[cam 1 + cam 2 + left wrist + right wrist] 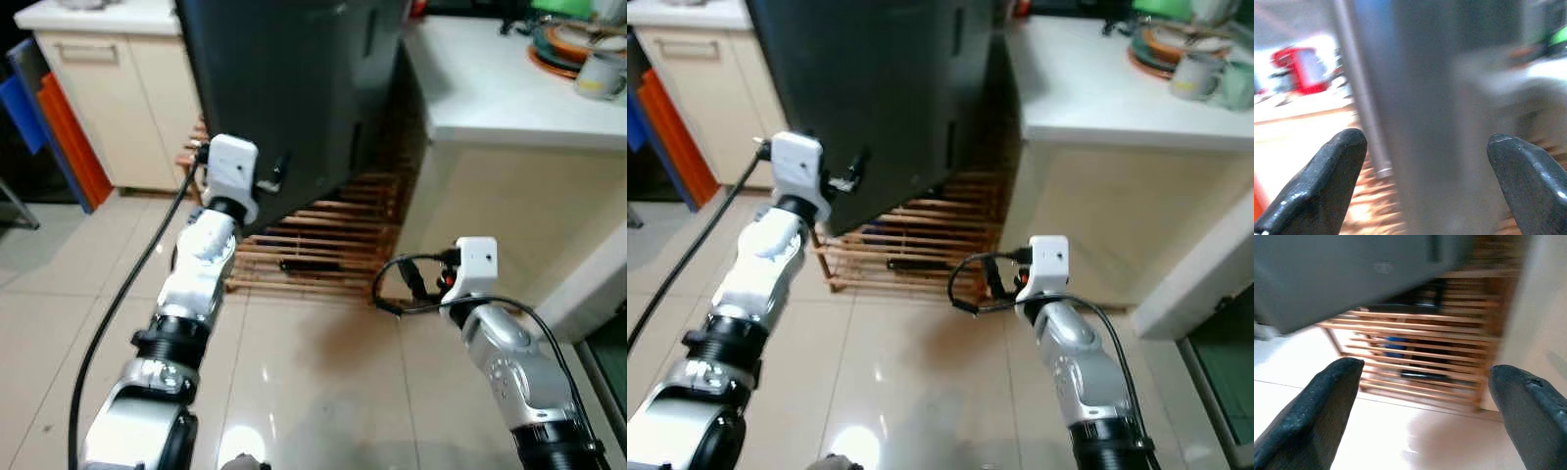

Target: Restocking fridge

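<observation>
Ahead of the spread left gripper [1425, 186], crowding close, the dark fridge [294, 88]; right gripper [1425, 416] gaping toward the wooden rack [1420, 357].

— Colours noted, fridge first?
— The fridge door [294, 88] is dark grey, near black, plain, with a silver-grey edge strip [1359, 98] in the left wrist view.
— Beneath it?
— A wooden slatted rack [323, 245], orange-brown, in a pattern of parallel bars. Something blue [1396, 346] shows behind the slats.
— Surroundings?
— Counter [509, 98] white on top, cream below. Cabinet [118, 98] cream. Floor tiles [323, 382] pale beige, glossy. Blue and orange panels [59, 127] lean at the left.
— On the counter?
— Stacked plates [563, 44] in orange and green; a pale mug [600, 76].
— The robot?
— Arms silver, wrist housings white, cables black, fingers [1327, 406] black.
</observation>
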You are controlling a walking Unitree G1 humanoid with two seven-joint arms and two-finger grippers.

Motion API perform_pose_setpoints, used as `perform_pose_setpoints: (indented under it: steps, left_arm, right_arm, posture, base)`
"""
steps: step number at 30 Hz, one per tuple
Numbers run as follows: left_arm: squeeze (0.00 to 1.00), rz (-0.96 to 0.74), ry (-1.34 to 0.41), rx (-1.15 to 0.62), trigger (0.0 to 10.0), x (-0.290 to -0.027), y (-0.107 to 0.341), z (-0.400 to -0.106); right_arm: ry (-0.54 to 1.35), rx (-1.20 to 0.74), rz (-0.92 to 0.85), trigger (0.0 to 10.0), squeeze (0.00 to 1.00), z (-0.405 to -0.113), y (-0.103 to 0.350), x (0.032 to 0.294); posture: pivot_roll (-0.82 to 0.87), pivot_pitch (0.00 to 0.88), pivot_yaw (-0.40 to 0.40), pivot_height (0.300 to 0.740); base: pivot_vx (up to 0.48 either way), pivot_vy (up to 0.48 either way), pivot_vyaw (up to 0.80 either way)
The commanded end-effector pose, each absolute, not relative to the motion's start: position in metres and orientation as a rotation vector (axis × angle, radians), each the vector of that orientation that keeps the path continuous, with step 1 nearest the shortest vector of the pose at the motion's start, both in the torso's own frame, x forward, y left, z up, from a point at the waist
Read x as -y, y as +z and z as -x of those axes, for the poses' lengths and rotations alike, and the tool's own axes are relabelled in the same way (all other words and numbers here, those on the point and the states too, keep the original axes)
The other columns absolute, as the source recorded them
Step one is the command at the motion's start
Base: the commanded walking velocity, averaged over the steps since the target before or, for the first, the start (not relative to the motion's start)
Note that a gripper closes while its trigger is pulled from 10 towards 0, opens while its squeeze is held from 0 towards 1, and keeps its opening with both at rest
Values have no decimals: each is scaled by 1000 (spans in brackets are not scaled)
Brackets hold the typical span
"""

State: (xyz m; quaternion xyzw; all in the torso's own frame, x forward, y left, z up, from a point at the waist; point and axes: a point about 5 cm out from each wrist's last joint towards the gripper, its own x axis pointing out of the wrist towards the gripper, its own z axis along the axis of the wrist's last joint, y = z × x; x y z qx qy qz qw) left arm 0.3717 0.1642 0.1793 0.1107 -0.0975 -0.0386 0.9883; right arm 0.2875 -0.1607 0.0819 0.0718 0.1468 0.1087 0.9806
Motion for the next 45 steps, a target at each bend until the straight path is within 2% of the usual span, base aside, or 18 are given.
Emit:
perform_pose_setpoints:
  steps: [1, 4, 6, 10, 15, 33, 45]
  left_arm:
    - [0, -227, 5, 175, 10000, -175, 186, -384]
    - [0, -307, 17, 138, 10000, -175, 186, -390]
    - [0, -313, -53, 145, 10000, -160, 185, -390]
    - [0, -254, -197, 208, 10000, -128, 180, -378]
    - [0, -153, -192, 218, 10000, -119, 176, -374]
    - [0, -101, -171, 176, 10000, -120, 173, -372]
    - [0, -83, -132, 238, 10000, -128, 189, -370]
  right_arm:
    - [223, -303, -135, 10000, 0, -285, 78, 162]
    - [229, -300, -132, 10000, 0, -285, 78, 159]
    - [229, -284, -125, 10000, 0, -284, 78, 158]
    - [210, -271, -123, 10000, 0, -282, 77, 159]
    - [215, -273, -127, 10000, 0, -280, 74, 157]
    - [240, -261, -125, 10000, 0, -284, 75, 154]
    - [254, -259, -126, 10000, 0, -286, 75, 153]
  posture:
    - [-168, 0, 14, 740]
    - [-172, 0, 20, 740]
    - [-178, 0, 30, 740]
    - [-180, 0, 34, 740]
    - [-172, 0, 26, 740]
    - [-170, 0, 21, 740]
    - [-164, 0, 14, 740]
  base:
    - [0, 431, 0]
    - [0, 288, 0]
    - [0, 0, 0]
    - [0, 0, 0]
    - [74, 61, 0]
    - [360, 317, 0]
    - [351, 327, 0]
